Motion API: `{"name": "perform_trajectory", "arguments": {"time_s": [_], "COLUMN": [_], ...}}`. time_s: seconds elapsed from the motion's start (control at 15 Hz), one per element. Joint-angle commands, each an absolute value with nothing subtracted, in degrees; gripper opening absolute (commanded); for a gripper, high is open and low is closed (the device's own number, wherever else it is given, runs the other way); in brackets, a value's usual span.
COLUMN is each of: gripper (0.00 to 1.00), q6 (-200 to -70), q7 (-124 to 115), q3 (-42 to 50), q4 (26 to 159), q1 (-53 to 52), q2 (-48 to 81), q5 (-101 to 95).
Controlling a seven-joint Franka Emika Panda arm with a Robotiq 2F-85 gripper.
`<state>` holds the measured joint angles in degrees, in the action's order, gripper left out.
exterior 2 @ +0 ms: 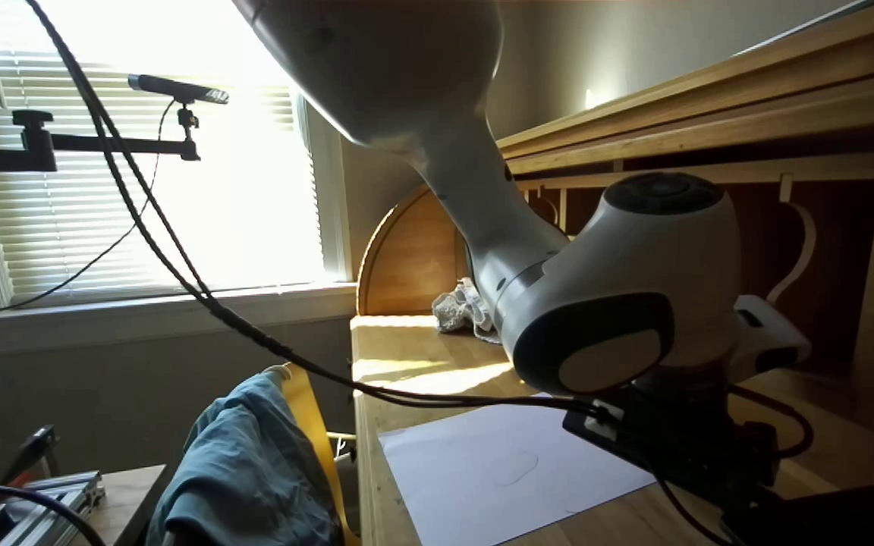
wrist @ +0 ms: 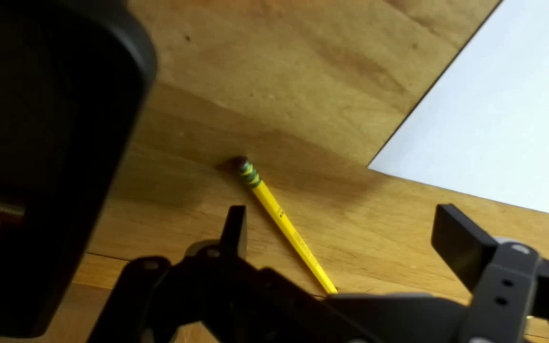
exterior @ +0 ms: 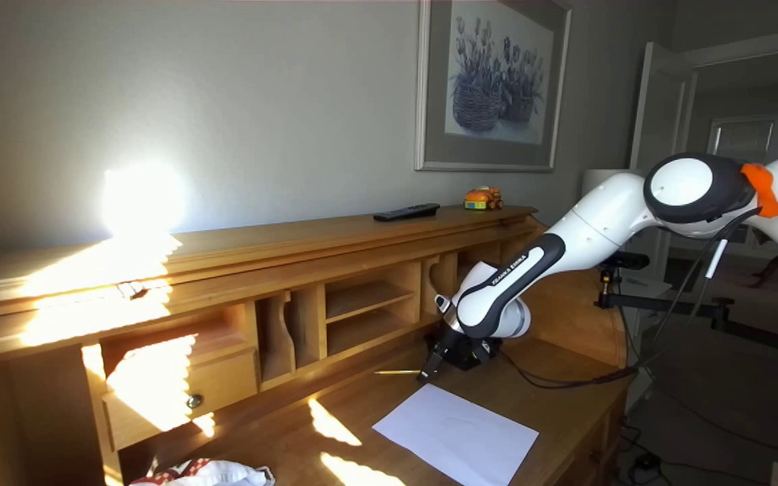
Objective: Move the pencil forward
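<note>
A yellow pencil [exterior: 396, 372] lies on the wooden desk in an exterior view, beside the fingertips of my gripper [exterior: 429, 373]. In the wrist view the pencil [wrist: 289, 233] lies slanted, its green-banded eraser end pointing up and left. Its lower end is hidden behind the gripper body. My gripper [wrist: 341, 214] is open and empty there, fingers wide apart. The pencil runs between the fingers in that view, nearer the left finger, touching neither as far as I can see. In an exterior view the arm and gripper [exterior 2: 733, 455] cover that area and I cannot make out the pencil.
A white paper sheet [exterior: 456, 432] lies beside the gripper, also in the wrist view [wrist: 503, 124]; faint marks show on it [exterior 2: 498, 470]. Desk cubbies [exterior: 369, 304] rise behind. A cloth [exterior: 206, 472] lies at the far end. A remote [exterior: 407, 212] and toy truck [exterior: 483, 198] sit on top.
</note>
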<state>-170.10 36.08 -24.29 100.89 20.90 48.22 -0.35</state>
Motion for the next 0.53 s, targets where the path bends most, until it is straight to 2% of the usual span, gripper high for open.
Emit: {"name": "perform_trajectory", "arguments": {"time_s": [0.0, 0.47], "gripper": [1.00, 1.00], "q6": [-167.96, -167.01], "q7": [35.92, 35.67], "q3": [-25.09, -24.98], "q4": [97.89, 97.21], "q1": [21.50, 21.33], "q2": [50.21, 50.71], "q5": [-0.61, -0.27]}}
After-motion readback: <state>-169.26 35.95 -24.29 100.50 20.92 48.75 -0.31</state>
